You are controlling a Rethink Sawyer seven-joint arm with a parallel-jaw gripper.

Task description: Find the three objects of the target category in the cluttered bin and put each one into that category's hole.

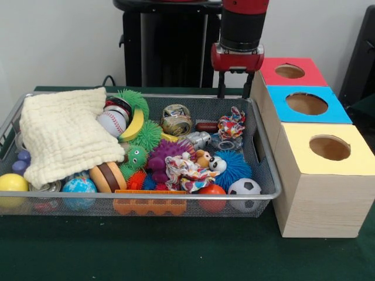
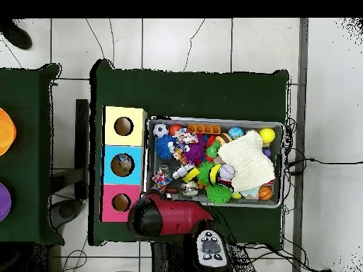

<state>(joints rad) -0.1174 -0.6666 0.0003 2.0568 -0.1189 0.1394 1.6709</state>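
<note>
The wire mesh bin is full of toys; it also shows in the overhead view. One small see-through bottle lies on its side near the bin's middle, among the toys, and shows in the overhead view. I see no other bottles; a cream cloth covers the bin's left part. My gripper hangs just behind the bin's far rim, beside the red-topped box. Its fingers are apart and hold nothing. In the overhead view the arm hides it.
Three wooden boxes with round holes stand right of the bin: red, blue-topped and yellow-topped. A metal can, balls, spiky toys, a banana and an orange tray crowd the bin. A button panel is part of the robot's arm.
</note>
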